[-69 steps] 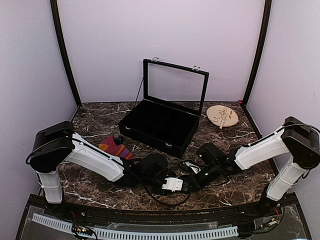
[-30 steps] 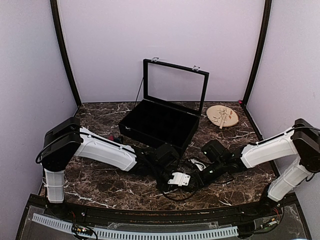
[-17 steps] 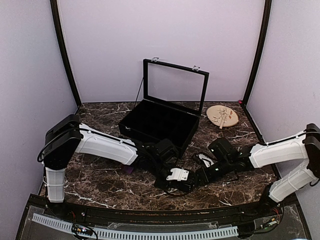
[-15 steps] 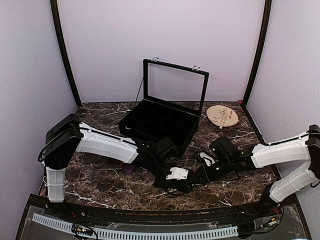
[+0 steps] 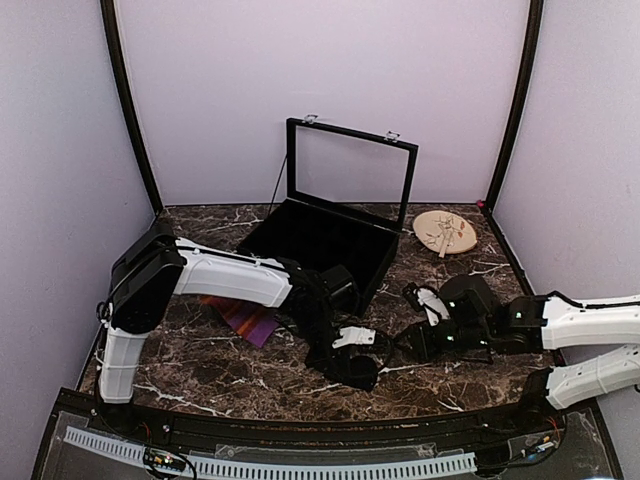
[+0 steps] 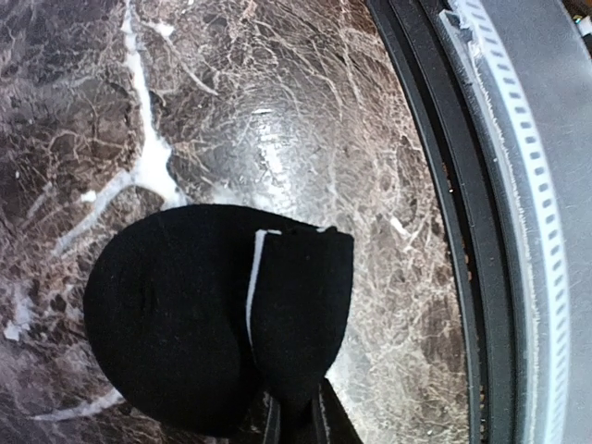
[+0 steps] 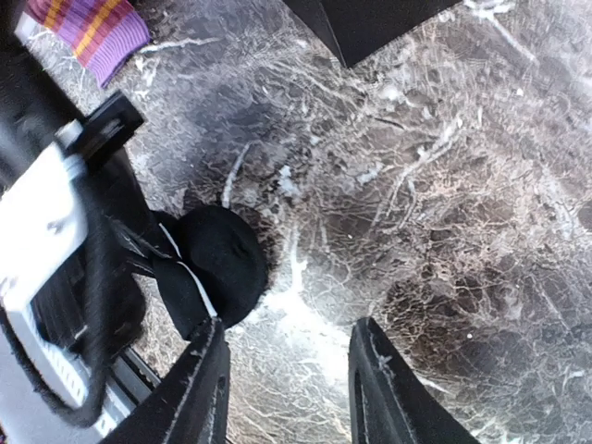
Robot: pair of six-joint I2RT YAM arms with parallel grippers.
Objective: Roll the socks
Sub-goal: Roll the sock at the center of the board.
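The black sock [image 6: 176, 314] is bunched into a round bundle with a thin white stripe showing, lying on the marble near the front edge [image 5: 356, 373]. My left gripper [image 6: 296, 424] is shut on a flap of that sock, and in the top view the left gripper [image 5: 345, 358] sits right over it. My right gripper [image 7: 289, 375] is open with only bare marble between its fingers. The black sock [image 7: 217, 264] lies just past its left finger. From above, the right gripper [image 5: 408, 348] is a little to the right of the bundle. The striped sock [image 5: 240, 318] lies flat to the left, its cuff [image 7: 88, 32] visible.
An open black case [image 5: 320, 250] stands at the middle back, its corner [image 7: 370, 23] near the right wrist. A wooden disc [image 5: 445, 232] lies at the back right. The table's front rail [image 6: 518, 231] runs close beside the black sock.
My right arm has drawn back to the right, off the black sock. My left arm has swung, uncovering the striped sock, and its gripper has closed on the black one.
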